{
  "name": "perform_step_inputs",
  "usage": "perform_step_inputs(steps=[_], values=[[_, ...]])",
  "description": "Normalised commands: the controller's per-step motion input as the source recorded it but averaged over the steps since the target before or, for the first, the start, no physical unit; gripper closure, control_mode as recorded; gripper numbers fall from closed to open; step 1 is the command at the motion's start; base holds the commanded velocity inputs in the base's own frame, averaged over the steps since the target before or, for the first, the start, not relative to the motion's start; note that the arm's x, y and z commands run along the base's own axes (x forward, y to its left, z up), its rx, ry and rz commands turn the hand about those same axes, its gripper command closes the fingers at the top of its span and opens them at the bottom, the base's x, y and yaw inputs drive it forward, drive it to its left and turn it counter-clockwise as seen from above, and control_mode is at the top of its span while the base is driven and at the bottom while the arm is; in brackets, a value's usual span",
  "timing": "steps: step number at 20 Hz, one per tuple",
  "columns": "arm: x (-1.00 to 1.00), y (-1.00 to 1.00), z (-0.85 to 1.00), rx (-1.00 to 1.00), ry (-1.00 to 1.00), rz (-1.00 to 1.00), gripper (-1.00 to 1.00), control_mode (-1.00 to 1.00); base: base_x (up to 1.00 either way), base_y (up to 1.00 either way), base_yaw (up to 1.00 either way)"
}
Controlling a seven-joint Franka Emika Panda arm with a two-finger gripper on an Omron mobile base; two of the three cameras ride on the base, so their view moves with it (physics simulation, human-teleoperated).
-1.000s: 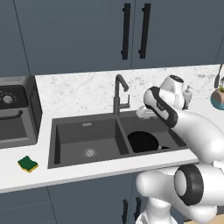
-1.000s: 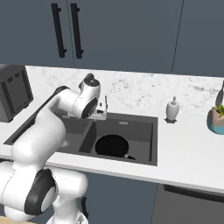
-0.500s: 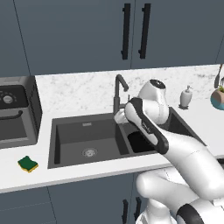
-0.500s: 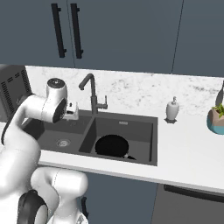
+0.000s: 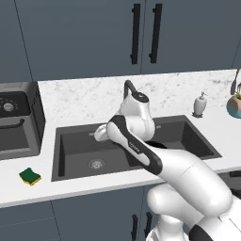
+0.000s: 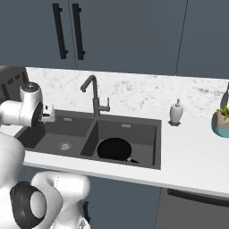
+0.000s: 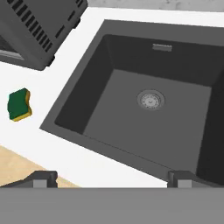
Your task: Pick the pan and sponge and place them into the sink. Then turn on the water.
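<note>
Near edge of the white counter (image 5: 94, 186): the sponge (image 5: 30, 176), green top over yellow, lies flat at the front left, just off the left front corner of the sink (image 5: 59, 155) and apart from it. Hand view puts the same sponge (image 7: 19, 104) on bare counter left of the left basin, below the corner of a dark grey appliance (image 7: 39, 30).

The gripper (image 7: 111, 177) hangs over the left basin, fingers spread wide apart, nothing between them; the two dark fingertips (image 7: 43, 178) sit at the far corners of the hand view's bottom edge. From the right base camera the hand (image 6: 47, 114) points out over the left basin's rear part, above the basin and touching nothing.

Left basin: bare, round metal drain (image 7: 151, 99) at the centre of its floor.

Right basin: the pan (image 6: 114, 149), round, black, shallow, rests flat on the basin floor, toward the front left of that basin. In the left base view the arm covers most of it.

Behind the divider between the basins, the tall dark gooseneck tap (image 6: 94, 96) stands upright.

Farther right on the counter: a small white soap dispenser (image 6: 176, 112) just behind the sink's right rear corner, then a teal pot with a plant (image 6: 221, 124) at the edge of view.

Back: marbled white splashback, dark blue cupboards (image 6: 129, 36) with black vertical handles
</note>
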Motion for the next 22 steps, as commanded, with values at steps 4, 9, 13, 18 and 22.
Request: perform_step_inputs(steps=[4, 9, 13, 18, 22], values=[[0.03, 1.0, 0.0, 0.0, 0.11, 0.26, -1.0, -1.0, 0.0, 0.0, 0.0], [0.06, 1.0, -0.11, -0.03, 0.03, 0.22, -1.0, -1.0, 0.0, 0.0, 0.0], [0.39, 1.0, -0.45, -0.09, 0.0, 0.08, -1.0, -1.0, 0.0, 0.0, 0.0], [0.28, 0.7, -0.53, -0.13, -0.04, 0.02, -1.0, -1.0, 0.0, 0.0, 0.0], [0.0, 0.1, -0.17, -0.09, 0.0, 0.0, -1.0, -1.0, 0.0, 0.0, 0.0]])
